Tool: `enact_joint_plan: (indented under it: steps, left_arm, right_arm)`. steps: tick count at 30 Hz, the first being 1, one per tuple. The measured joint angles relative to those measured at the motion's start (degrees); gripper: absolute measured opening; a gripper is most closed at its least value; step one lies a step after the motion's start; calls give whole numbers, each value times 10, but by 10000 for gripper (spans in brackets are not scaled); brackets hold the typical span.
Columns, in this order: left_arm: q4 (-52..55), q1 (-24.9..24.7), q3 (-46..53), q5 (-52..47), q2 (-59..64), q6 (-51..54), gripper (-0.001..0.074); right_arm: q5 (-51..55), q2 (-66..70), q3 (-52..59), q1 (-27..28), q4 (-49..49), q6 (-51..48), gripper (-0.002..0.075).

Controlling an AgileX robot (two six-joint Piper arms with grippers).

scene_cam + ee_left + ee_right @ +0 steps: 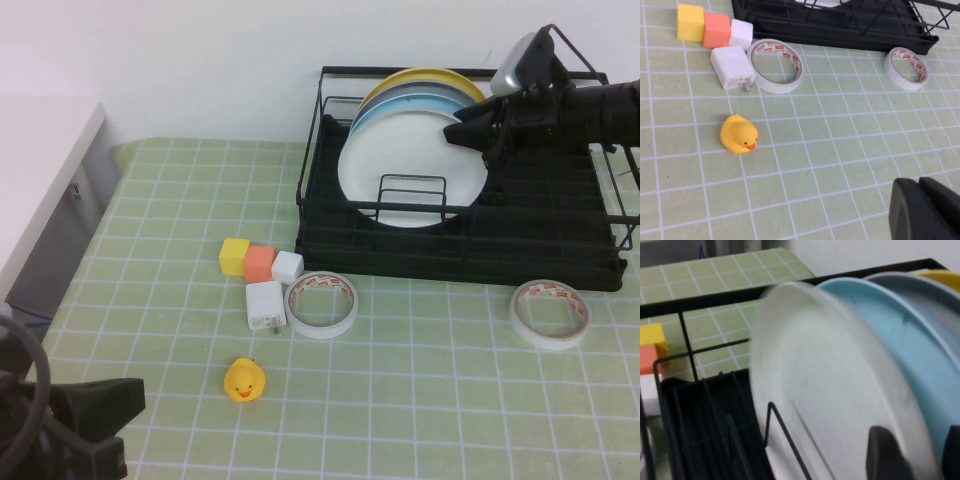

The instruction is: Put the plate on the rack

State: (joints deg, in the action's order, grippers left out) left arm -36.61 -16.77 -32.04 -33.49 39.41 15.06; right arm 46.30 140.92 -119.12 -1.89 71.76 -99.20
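Observation:
The white plate (410,165) stands on edge in the black wire rack (455,255), leaning against a light blue plate (392,112), with a grey and a yellow plate (420,75) behind. My right gripper (464,131) is at the white plate's upper right rim. In the right wrist view the white plate (830,380) is blurred, and my right gripper (917,455) straddles its rim with the fingers apart, one finger (885,455) in front of the plate. The blue plate (900,340) is just behind. My left gripper (920,200) is shut and empty, high at the near left of the table (100,405).
In front of the rack lie two tape rolls (322,304) (549,312), yellow (234,256), orange (260,263) and white (287,266) blocks, a white charger (265,304) and a rubber duck (244,380). A white counter (40,170) borders the table's left.

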Motion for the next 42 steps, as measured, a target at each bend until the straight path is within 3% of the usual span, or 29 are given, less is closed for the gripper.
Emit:
enact_joint_plan:
  steps: [9,14,21,24,29,34,42]
  left_arm:
    - [2,0,0,-15,0,0,-1]
    - [71,0,0,-42,0,-17,-1]
    - [130,0,36,-38,-40,-84,-1]
    - [128,0,80,2,-90,-102,-1]
    - [129,0,146,74,-166,-156,-1]
    - [165,0,170,122,-214,-191,-1]
    - [201,0,171,127,-224,-196,-1]
  right_arm:
    - [14,-32,0,0,-11,32,279]
    - [29,-83,0,1,-62,99,256]
    - [126,-193,0,2,-271,330,114]
    - [197,-237,0,5,-276,367,38]
    - [240,-313,24,5,-245,390,16]
    - [239,-413,93,5,-244,396,13]
    - [117,-637,311,5,-212,369,13]
